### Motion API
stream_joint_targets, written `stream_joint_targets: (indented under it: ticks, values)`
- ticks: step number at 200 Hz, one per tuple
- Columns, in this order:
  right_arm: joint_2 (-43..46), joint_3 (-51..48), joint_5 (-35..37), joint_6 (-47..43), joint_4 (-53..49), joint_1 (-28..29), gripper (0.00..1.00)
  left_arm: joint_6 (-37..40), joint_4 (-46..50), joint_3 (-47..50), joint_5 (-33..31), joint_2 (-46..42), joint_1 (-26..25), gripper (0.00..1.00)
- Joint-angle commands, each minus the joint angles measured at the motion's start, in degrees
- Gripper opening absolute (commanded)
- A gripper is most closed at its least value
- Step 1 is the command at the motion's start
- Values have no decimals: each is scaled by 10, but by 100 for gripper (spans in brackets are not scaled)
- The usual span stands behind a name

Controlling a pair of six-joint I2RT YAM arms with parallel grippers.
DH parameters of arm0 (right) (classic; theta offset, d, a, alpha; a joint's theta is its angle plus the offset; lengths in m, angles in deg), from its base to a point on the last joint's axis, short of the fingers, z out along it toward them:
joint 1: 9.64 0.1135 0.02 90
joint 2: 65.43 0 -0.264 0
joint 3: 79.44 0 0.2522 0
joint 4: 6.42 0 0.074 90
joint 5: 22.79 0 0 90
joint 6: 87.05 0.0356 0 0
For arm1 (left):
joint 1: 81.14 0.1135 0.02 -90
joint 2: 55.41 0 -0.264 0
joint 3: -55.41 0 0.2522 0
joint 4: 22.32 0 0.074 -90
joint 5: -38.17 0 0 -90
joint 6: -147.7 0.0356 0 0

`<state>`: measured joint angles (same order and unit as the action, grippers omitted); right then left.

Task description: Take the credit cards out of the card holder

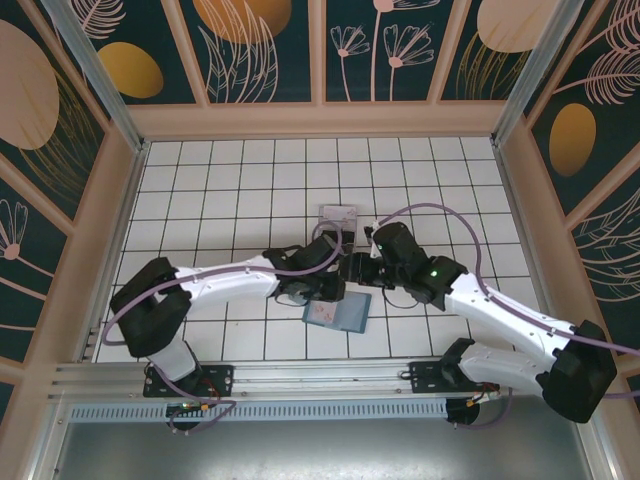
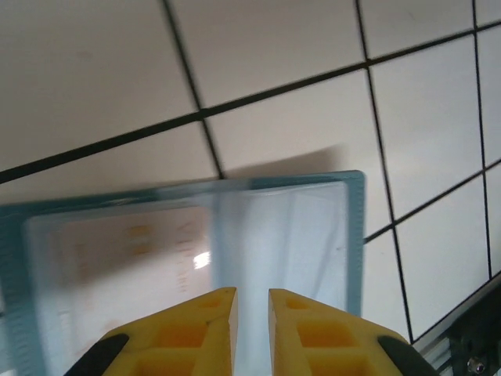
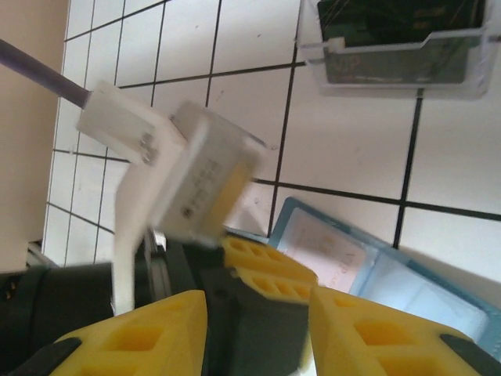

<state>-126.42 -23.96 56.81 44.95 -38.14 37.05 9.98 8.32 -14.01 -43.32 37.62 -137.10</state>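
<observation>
There are two robot arms on the worktop [image 1: 200,190]: the left arm [image 1: 225,282] at about 8 o'clock and the right arm [image 1: 500,310] at about 4 o'clock. Each arm has one tool, so there are two: the left tool [image 2: 252,296] and the right tool [image 3: 257,301]. Each tool has two yellow fingers [image 2: 188,333], four in all. There is one blue card holder [image 1: 338,310]. One clear stand [image 1: 337,217] sits at 12 o'clock from it. There are three cards: one pale card [image 2: 133,258] in the card holder, and one pale and one dark card [image 3: 399,31] in the clear stand. There are two purple cables [image 1: 440,207], one on each arm.
</observation>
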Motion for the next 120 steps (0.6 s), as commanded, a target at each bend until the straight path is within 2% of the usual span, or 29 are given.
stream_joint_targets:
  ticks: [1,50,120]
  values:
    - [0,-31,-10,57,29,16,39,-17,-5,55,-10,-36,34,18]
    - [-16,-87,-31,114,101,22,37,-1,-12,90,-2,-27,54,17]
    - [-81,-121,-64,151,180,27,31,13,-13,76,1,-1,56,16]
